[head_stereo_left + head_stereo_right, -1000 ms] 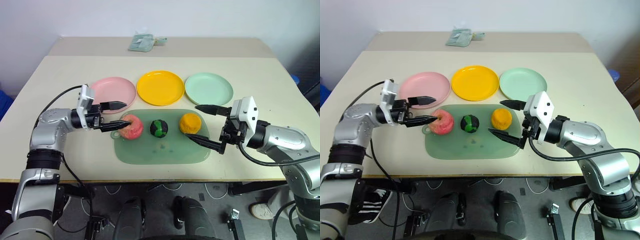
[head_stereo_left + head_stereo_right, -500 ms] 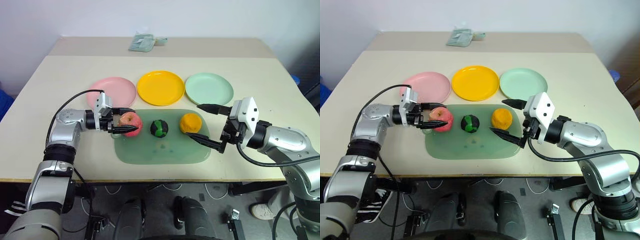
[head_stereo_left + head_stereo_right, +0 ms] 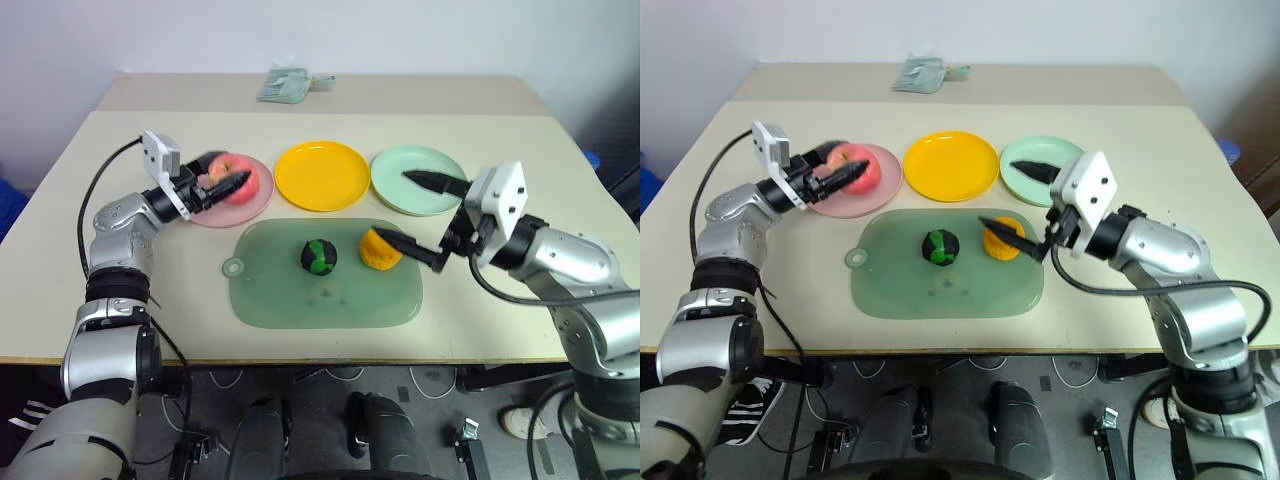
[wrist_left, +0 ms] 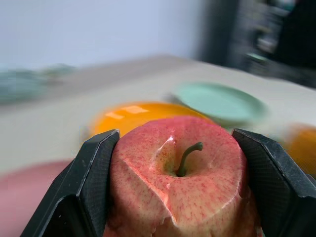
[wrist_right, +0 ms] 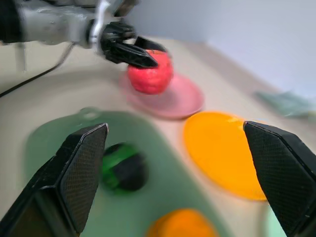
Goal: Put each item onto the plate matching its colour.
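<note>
though above the pink plate (image 3: 205, 200), apple (image 3: 232, 179) inside left gripper (image 3: 222, 187)

A large translucent green rounded-rectangle mat (image 3: 300, 300) lies near the front edge of the beige table (image 3: 80, 290), about midway between its left and right edges. On the mat sit a dark green-and-black ball (image 3: 318, 256) at the middle and, just to its right, an orange-yellow lumpy citrus (image 3: 379, 249). Behind the mat three round plastic plates stand in a row: a pink plate (image 3: 262, 195) on the left, a yellow plate (image 3: 321, 175) in the middle, a pale mint green plate (image 3: 405, 190) on the right. A pink-red apple (image 3: 234, 181) is over the pink plate. A grey-green cloth bundle (image 3: 285, 85) lies by the table's far edge, behind the yellow plate.
</note>
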Robot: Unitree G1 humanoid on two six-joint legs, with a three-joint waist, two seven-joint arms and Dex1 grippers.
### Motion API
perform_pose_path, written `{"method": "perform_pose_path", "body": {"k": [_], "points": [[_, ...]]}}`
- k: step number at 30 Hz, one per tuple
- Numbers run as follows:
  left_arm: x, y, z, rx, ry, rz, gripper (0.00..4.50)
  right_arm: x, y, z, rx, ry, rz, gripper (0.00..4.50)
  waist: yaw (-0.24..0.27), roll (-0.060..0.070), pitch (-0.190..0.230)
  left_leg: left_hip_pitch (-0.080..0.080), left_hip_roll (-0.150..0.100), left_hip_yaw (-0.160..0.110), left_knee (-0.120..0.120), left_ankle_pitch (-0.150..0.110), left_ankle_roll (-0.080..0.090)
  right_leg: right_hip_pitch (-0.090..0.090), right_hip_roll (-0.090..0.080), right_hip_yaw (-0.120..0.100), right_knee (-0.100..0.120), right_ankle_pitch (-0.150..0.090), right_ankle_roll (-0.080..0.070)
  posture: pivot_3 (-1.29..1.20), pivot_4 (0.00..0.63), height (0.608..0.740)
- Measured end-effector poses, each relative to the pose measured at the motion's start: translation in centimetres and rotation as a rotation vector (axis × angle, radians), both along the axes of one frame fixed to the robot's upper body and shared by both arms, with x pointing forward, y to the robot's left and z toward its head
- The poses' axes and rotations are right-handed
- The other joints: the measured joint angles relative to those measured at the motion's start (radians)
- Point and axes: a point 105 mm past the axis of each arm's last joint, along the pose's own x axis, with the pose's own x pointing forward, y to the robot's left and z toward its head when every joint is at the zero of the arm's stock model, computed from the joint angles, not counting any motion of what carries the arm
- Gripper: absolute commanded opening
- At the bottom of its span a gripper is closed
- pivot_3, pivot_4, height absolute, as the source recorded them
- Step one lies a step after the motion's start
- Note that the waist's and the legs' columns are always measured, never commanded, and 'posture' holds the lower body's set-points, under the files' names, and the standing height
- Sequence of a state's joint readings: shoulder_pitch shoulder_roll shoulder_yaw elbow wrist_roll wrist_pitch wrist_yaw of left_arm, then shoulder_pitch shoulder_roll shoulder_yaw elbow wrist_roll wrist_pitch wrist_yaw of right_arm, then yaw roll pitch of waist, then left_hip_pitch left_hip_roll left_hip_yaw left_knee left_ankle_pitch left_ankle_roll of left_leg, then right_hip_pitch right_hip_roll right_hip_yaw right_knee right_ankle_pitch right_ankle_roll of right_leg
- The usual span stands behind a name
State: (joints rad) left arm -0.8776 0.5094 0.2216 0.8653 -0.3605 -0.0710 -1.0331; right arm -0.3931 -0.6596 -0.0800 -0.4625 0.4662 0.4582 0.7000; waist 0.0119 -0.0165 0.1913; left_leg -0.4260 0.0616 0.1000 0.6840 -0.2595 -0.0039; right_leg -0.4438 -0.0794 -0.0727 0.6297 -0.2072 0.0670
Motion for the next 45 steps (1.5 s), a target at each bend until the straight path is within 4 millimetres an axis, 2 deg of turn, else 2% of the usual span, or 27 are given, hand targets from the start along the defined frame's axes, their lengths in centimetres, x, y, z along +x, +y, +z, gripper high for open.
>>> {"method": "perform_pose_path", "body": {"k": [4, 10, 13, 17, 22, 26, 30, 33, 37, 40, 42, 45], "points": [[1.9, 1.4, -0.1, 0.004, -0.008, 0.233, 3.24, 1.9, 1.5, -0.8, 0.022, 0.004, -0.074, 4.5, -0.002, 0.0, 0.0, 0.0, 0.0, 0.0, -0.001, 0.0, 0.0, -0.001, 0.001, 0.0, 0.001, 0.0, 0.0, 0.0, 0.15, 0.74], [2.4, 2.5, -0.3, 0.014, -0.023, 0.361, 3.24, 2.1, 2.7, -1.5, 0.035, 0.019, -0.076, 4.5, 0.001, 0.0, 0.0, 0.0, 0.0, 0.001, -0.001, 0.0, 0.0, -0.001, 0.0, 0.0, 0.0, 0.0, 0.0, 0.0, 0.15, 0.74], [2.5, 2.6, -0.3, 0.013, -0.021, 0.375, 4.47, 2.1, 2.8, -1.6, 0.027, 0.021, -0.069, 4.5, 0.0, 0.0, 0.0, 0.0, 0.0, 0.001, 0.0, 0.0, 0.0, 0.0, 0.0, 0.0, 0.0, 0.0, 0.0, 0.0, 0.15, 0.74], [2.4, 3.1, 0.2, 0.017, -0.032, 0.385, 4.47, 1.9, 2.9, -1.6, 0.022, 0.027, -0.051, 4.5, -0.002, 0.0, 0.0, 0.0, 0.0, 0.001, -0.001, 0.0, 0.0, 0.0, 0.0, 0.0, 0.0, 0.0, 0.0, 0.0, 0.15, 0.74], [1.8, 2.3, 2.3, -0.003, -0.083, 0.249, 4.47, 1.8, 2.8, -1.7, 0.01, 0.029, -0.041, 4.5, -0.002, 0.0, 0.0, 0.0, 0.0, 0.001, -0.001, 0.0, 0.0, 0.0, 0.0, 0.0, 0.0, 0.0, 0.0, 0.0, 0.15, 0.74], [-1.0, 0.6, 4.2, -0.042, -0.097, -0.077, 4.47, 1.4, 2.5, -2.3, -0.026, 0.056, -0.019, 4.5, -0.003, 0.0, 0.0, 0.0, 0.0, 0.001, -0.001, 0.0, 0.0, 0.0, 0.0, 0.0, 0.0, 0.0, 0.0, 0.0, 0.15, 0.74], [-5.7, -1.4, 2.5, -0.048, 0.034, -0.444, 4.47, 1.1, 2.2, -3.2, -0.052, 0.089, -0.015, 4.5, -0.01, 0.0, 0.0, 0.0, 0.001, 0.001, -0.001, 0.0, 0.0, 0.0, 0.0, 0.0, 0.001, 0.0, 0.0, 0.0, 0.15, 0.74], [-8.1, -2.4, 1.4, -0.105, 0.169, -0.61, 4.47, 1.2, 1.8, -3.4, -0.072, 0.102, -0.028, 4.5, -0.017, 0.0, 0.0, 0.0, 0.001, -0.001, 0.0, 0.0, 0.0, 0.0, 0.001, 0.0, 0.001, 0.0, 0.0, 0.0, 0.15, 0.74], [-9.5, -2.6, 2.3, -0.072, 0.189, -0.681, 4.47, 0.9, 2.3, -3.6, -0.057, 0.135, -0.004, 4.5, -0.022, 0.0, 0.0, 0.0, 0.001, -0.001, -0.001, 0.0, 0.0, 0.0, 0.001, 0.0, 0.0, 0.0, 0.0, 0.0, 0.15, 0.74], [-9.1, -2.1, 1.2, 0.061, 0.141, -0.634, 4.47, 0.9, 4.3, -4.6, -0.046, 0.182, 0.032, 4.5, -0.026, 0.0, 0.0, 0.001, 0.001, 0.0, -0.001, 0.0, 0.0, -0.001, 0.001, 0.0, 0.001, 0.0, -0.001, 0.0, 0.15, 0.74], [-9.2, -1.9, 0.3, 0.077, 0.163, -0.64, 4.47, 1.0, 5.6, -5.4, -0.051, 0.213, 0.049, 4.5, -0.026, 0.0, 0.0, 0.0, 0.001, 0.0, -0.001, 0.0, 0.0, -0.001, 0.001, 0.0, 0.001, 0.0, -0.001, 0.0, 0.15, 0.74], [-9.6, -1.2, 0.2, 0.094, 0.183, -0.644, 4.47, 1.6, 7.1, -6.1, -0.056, 0.234, 0.054, 4.5, -0.026, 0.0, 0.0, -0.001, 0.001, 0.0, -0.001, 0.0, 0.0, -0.002, 0.001, 0.0, 0.0, 0.0, -0.001, 0.0, 0.15, 0.74]]}}
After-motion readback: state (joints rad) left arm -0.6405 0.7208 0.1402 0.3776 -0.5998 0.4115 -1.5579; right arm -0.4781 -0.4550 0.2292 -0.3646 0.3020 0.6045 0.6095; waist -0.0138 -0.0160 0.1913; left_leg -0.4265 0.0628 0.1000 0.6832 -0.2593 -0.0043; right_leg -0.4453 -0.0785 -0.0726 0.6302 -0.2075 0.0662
